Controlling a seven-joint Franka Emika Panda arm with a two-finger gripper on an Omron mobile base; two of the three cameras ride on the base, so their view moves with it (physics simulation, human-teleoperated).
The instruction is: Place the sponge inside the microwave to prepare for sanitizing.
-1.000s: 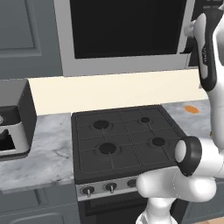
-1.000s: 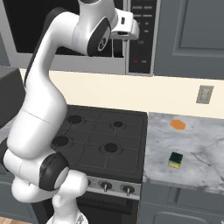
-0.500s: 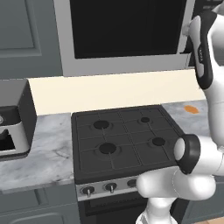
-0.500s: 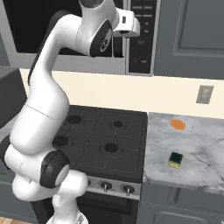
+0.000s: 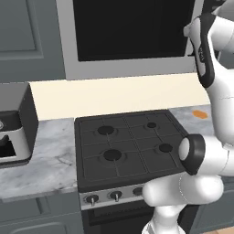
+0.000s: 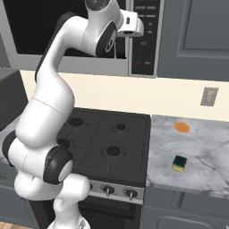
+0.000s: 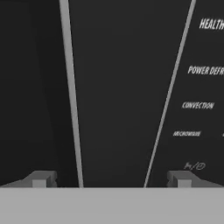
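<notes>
Arm nearer microwave [image 6: 67, 36] (gripper [image 7: 111, 179] spread)

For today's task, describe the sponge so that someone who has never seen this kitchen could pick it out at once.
Start at the black stove and move to the grey marble counter on its right. Near the counter's front edge lies the sponge, a small yellow block with a dark green top. Its only neighbour, a flat orange piece, lies further back towards the wall.
</notes>
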